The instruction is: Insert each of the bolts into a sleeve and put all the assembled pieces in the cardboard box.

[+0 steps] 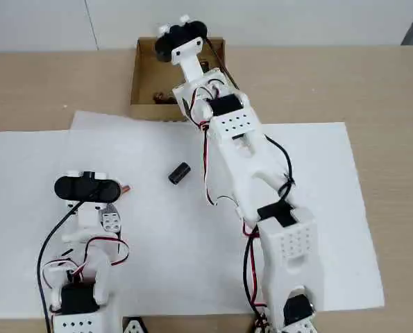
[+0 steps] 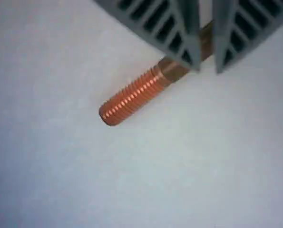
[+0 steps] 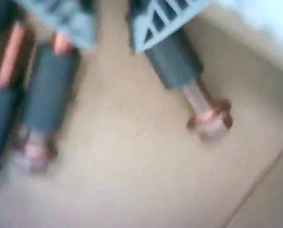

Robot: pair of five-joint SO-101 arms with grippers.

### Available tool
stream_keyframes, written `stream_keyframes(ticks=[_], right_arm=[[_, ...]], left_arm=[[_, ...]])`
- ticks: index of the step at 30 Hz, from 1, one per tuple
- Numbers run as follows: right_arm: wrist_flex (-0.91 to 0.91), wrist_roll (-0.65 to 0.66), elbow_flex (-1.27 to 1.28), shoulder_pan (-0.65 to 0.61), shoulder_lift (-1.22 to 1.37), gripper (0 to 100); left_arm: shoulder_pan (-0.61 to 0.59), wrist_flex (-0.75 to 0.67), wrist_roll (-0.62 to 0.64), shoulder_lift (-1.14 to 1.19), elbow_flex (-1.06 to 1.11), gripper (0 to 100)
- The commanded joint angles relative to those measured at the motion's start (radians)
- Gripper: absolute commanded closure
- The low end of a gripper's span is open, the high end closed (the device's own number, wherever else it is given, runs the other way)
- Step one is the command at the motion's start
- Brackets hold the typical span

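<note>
A pale wooden desk (image 1: 386,83) runs under a white wall (image 1: 275,17), and a large sheet of white paper (image 1: 317,194) covers most of its near part. The cardboard box (image 1: 145,78) sits at the desk's far edge, just past the paper's far edge.

The left arm (image 1: 81,277) is folded low by the paper's near left corner, its wrist tipped down at the sheet. The left gripper (image 2: 207,59) is clamped on a copper bolt (image 2: 131,97), whose threaded end juts out past the fingertips, close above the paper.

The right arm (image 1: 251,159) stretches long from the desk's near edge towards the far edge, its wrist bent down into the box. There the right gripper (image 3: 110,33) stands with its fingers narrowly parted — nothing between them — over the box floor. An assembled piece (image 3: 177,64), a copper bolt through a dark tube, lies just beside one finger, and further pieces (image 3: 46,90) lie alongside. One loose sleeve (image 1: 180,173) lies near the paper's middle, between the two arms.
</note>
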Motion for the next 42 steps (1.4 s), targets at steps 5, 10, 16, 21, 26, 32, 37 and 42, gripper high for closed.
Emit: stream_keyframes(ticks=[5,10,16,21,26,32,37,42], right_arm=[[0.311,-0.147,-0.058,-0.001,-0.168,99.5],[0.472,-0.226,-0.058,-0.001,-0.229,99.5],[0.713,-0.287,-0.058,-0.035,-0.292,99.5],[0.897,-0.422,-0.058,-0.065,-0.323,99.5],[0.957,-0.545,-0.058,-0.071,-0.328,99.5],[0.955,-0.66,-0.058,-0.102,-0.318,99.3],[0.951,-0.758,-0.055,-0.162,-0.291,86.1],[0.937,-0.815,-0.057,-0.193,-0.226,77.2]], left_arm=[[0.0,0.002,-0.005,-0.005,-0.007,99],[0.0,0.002,-0.005,-0.005,-0.007,99],[0.0,0.002,-0.005,-0.005,-0.007,99],[0.0,0.002,-0.005,-0.005,-0.007,99],[0.0,0.002,-0.005,-0.005,-0.007,99],[0.0,0.002,-0.005,-0.005,-0.007,99],[0.0,0.002,-0.005,-0.005,-0.007,99],[0.0,0.002,-0.005,-0.005,-0.007,99]])
